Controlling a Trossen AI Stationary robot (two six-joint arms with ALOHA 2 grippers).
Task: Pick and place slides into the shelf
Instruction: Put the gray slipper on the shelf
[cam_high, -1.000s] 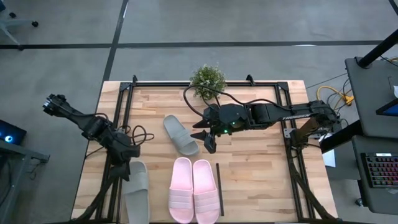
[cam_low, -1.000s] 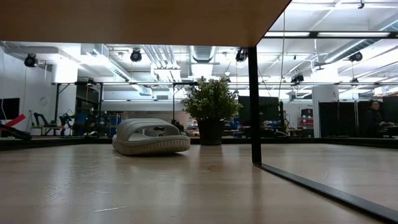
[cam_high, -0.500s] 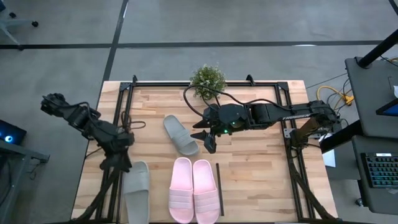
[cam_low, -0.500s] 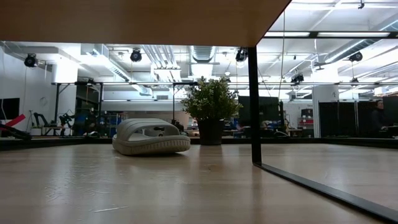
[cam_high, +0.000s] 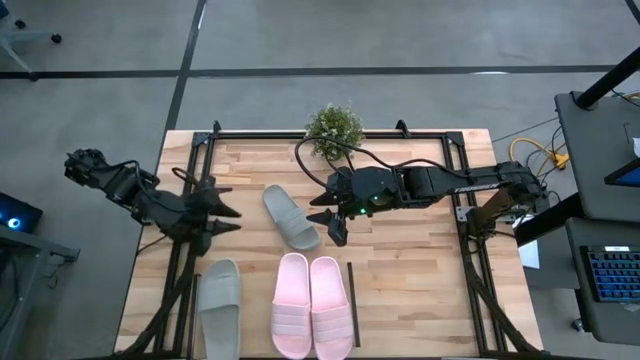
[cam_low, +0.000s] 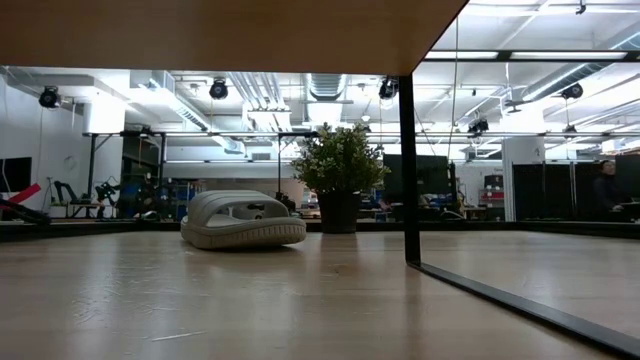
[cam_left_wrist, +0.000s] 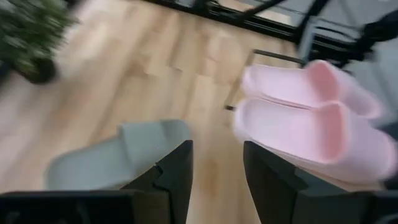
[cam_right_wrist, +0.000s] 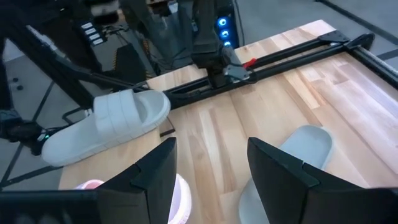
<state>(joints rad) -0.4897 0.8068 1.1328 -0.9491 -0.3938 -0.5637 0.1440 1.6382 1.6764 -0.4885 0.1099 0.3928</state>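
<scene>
Slides: one grey slide (cam_high: 219, 305) now lies alone at the table's (cam_high: 420, 240) near left edge beside the pink pair (cam_high: 313, 306). The left gripper (cam_high: 222, 207) has left it and swung, open and empty, toward the middle slide (cam_high: 290, 217). The right gripper (cam_high: 338, 230) hovers open there.

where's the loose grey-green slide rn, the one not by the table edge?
High view: the grey-green slide lies mid-table, angled, just left of the right hand, below the potted plant and above the pink pair.
</scene>
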